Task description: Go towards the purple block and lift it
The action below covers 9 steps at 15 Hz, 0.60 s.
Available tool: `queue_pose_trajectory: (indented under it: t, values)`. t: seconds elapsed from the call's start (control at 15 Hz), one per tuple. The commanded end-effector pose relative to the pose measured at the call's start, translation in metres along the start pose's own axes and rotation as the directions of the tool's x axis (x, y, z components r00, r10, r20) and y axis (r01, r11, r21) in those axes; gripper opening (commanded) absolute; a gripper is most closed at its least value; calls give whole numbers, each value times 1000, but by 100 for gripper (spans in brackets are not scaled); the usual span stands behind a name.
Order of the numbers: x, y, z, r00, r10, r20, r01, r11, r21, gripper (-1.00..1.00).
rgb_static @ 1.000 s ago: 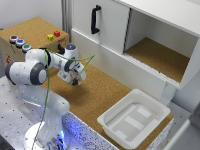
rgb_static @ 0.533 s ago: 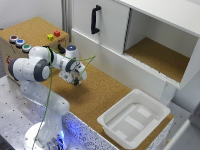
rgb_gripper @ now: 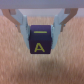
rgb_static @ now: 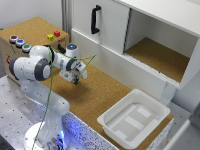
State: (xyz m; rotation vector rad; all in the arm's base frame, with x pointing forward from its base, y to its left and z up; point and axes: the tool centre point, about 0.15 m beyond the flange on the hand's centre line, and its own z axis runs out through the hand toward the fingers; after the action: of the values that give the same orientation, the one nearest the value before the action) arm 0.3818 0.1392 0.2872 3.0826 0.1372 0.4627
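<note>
Purple block (rgb_gripper: 40, 42) between fingers (rgb_gripper: 21, 21) (tub (rgb_static: 156, 107) apart)

The end effector (rgb_static: 75, 79) sits low over the cork table (rgb_static: 107, 95), its 2 fingers (rgb_gripper: 19, 20) gripping the purple block (rgb_gripper: 41, 40) from either side. Bare cork runs toward the exterior view's right up to the white tray (rgb_static: 134, 117). Behind, the white cabinet (rgb_static: 107, 30) walls off the far side, its black handle (rgb_static: 94, 19) protruding. On the exterior view's left, the raised button box (rgb_static: 22, 42) blocks passage.
</note>
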Motion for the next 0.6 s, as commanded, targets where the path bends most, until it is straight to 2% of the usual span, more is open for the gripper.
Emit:
queue_pose_trajectory:
  t: [0.0, 0.13, 0.2, 0.27, 0.47, 0.53]
  values:
    - [15, 5, -185, 996, -51, -71, 43, 993, -106, -100]
    - [20, 5, -224, 994, -61, -95, 48, 990, -136, -100]
    - [20, 5, -230, 993, -59, -104, 47, 992, -118, -100]
    - [20, 4, -230, 993, -60, -105, 48, 993, -112, -100]
    - [18, -1, -195, 997, -61, -48, 60, 998, -20, -100]
    - [17, -2, -186, 998, -61, -28, 61, 998, -6, -100]
